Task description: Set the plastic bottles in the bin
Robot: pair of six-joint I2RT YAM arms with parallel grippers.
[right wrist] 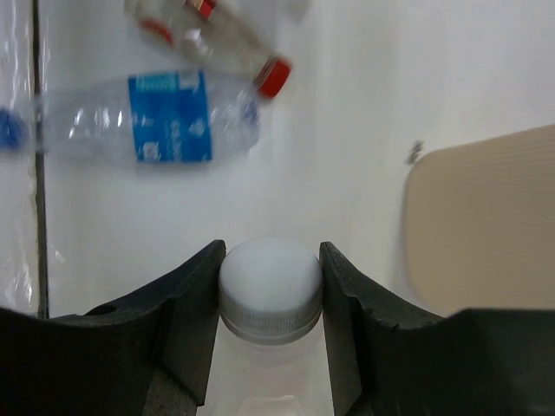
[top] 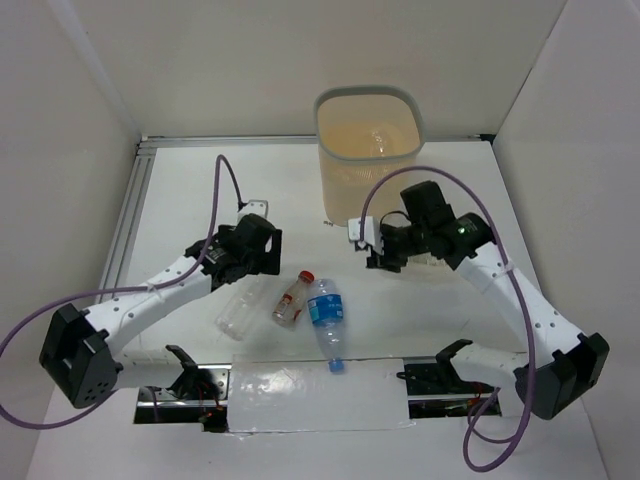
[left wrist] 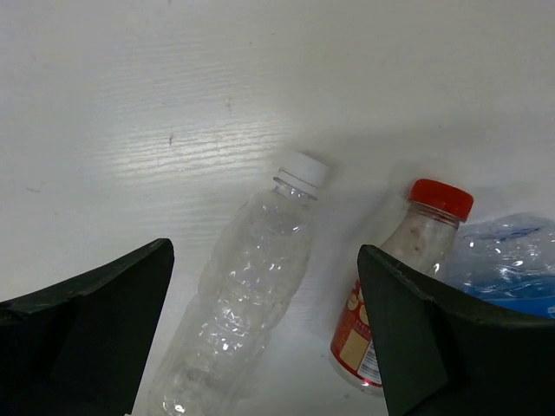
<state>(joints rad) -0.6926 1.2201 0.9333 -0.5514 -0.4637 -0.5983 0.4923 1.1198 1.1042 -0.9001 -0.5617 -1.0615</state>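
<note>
The beige bin [top: 369, 140] stands at the back of the table, and its wall [right wrist: 486, 217] shows to the right in the right wrist view. My right gripper [right wrist: 270, 251] is shut on the neck of a white-capped clear bottle [right wrist: 270, 290], held above the table in front of the bin [top: 385, 255]. Three bottles lie together mid-table: a clear white-capped one [top: 240, 312], a red-capped one [top: 293, 298] and a blue-labelled one [top: 327, 320]. My left gripper [left wrist: 264, 251] hangs open over the clear bottle [left wrist: 251, 286], the red-capped bottle [left wrist: 408, 260] beside its right finger.
A glossy taped strip [top: 310, 395] runs along the near edge between the arm bases. An aluminium rail [top: 125, 220] borders the table's left side. White walls close in on the left, right and back.
</note>
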